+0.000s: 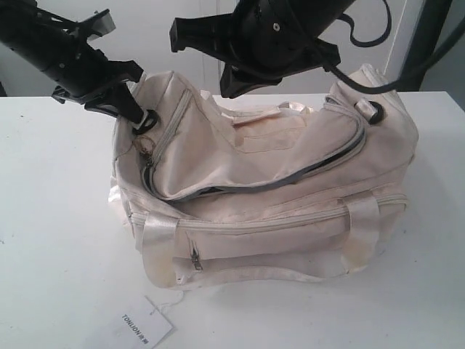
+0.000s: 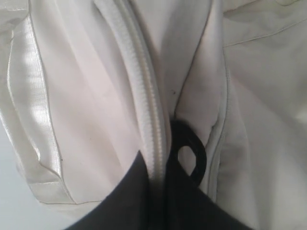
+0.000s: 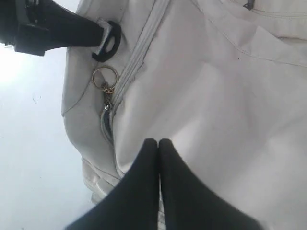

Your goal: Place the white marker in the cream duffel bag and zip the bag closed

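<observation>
Left claw (image 1: pixel 145 121) sideways, shut at cream duffel bag (image 1: pixel 290 182); right claw (image 3: pixel 159 142) empty, tips together

Matte black throughout. Left arm (image 1: pixel 54 51), at 10 o'clock in the exterior view: chunky, angular housing with a pale grey block (image 1: pixel 107 22) at its 1 o'clock end. Left gripper (image 2: pixel 160 160): tapered black fingers (image 2: pixel 129 196). Right arm (image 1: pixel 269 40), at 12 o'clock: rounded bulky casing, one silver screw (image 1: pixel 276 27) in it. Thick, glossy black cables (image 1: pixel 336 71) looping away at 1 o'clock. Right gripper (image 3: pixel 159 143): two smooth, pointed black fingers.
</observation>
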{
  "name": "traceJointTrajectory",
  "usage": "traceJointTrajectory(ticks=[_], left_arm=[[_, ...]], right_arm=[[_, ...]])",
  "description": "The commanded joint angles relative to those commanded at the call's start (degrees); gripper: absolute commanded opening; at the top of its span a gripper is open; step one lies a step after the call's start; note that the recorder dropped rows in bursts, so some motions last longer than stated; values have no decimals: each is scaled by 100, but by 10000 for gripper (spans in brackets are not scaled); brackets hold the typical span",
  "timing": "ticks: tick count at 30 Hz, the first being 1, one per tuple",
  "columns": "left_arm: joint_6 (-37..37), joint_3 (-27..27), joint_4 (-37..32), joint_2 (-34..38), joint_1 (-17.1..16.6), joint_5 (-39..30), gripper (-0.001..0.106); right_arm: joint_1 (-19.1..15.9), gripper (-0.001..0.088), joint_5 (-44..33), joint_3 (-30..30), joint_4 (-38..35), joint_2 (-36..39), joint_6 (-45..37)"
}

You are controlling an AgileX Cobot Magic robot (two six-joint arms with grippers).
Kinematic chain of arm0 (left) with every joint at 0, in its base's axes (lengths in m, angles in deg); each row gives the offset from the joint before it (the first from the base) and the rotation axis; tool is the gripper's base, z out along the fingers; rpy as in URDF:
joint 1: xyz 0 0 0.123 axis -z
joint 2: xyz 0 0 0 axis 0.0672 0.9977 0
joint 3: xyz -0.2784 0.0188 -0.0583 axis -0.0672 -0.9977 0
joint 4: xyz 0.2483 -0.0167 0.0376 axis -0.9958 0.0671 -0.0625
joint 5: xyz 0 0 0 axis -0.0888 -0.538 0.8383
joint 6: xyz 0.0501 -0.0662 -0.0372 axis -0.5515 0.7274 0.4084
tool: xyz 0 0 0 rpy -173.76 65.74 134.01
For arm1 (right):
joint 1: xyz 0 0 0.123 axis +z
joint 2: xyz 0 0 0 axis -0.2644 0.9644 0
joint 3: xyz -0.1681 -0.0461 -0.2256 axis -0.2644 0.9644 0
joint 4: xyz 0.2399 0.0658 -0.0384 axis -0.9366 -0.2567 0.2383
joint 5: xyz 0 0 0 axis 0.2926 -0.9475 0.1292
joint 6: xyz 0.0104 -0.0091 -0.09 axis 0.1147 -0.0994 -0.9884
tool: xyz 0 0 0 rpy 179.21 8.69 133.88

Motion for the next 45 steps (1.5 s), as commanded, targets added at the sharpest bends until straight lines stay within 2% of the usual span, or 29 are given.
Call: traceJointTrajectory(ticks=[9, 17, 21, 30, 34, 37, 39, 41, 45], left_arm=[[14, 0, 277, 0, -39, -187, 0], [14, 0, 402, 0, -105, -273, 0], [14, 0, 441, 0, -105, -293, 0], [-2, 0, 489, 0, -105, -397, 0], [-2, 0, 782, 0, -105, -419, 0], [-2, 0, 1053, 0, -105, -406, 0], [11, 0, 1190, 0, -105, -406, 0], [20, 0, 1402, 0, -105, -406, 0], [20, 0, 1623, 0, -105, -396, 0]], right_arm=[[11, 0, 200, 24, -679, 241, -415], [11, 0, 212, 24, -790, 379, -444], [11, 0, 303, 24, -1118, 390, -919], [1, 0, 384, 24, -1055, 640, -854], [1, 0, 928, 24, -1043, 752, -735], [13, 0, 1010, 24, -1126, 918, -710], [13, 28, 1072, 24, -1345, 1044, -582], [13, 102, 1270, 24, -1574, 1129, -582], [61, 178, 1489, 24, -1633, 1268, -582]])
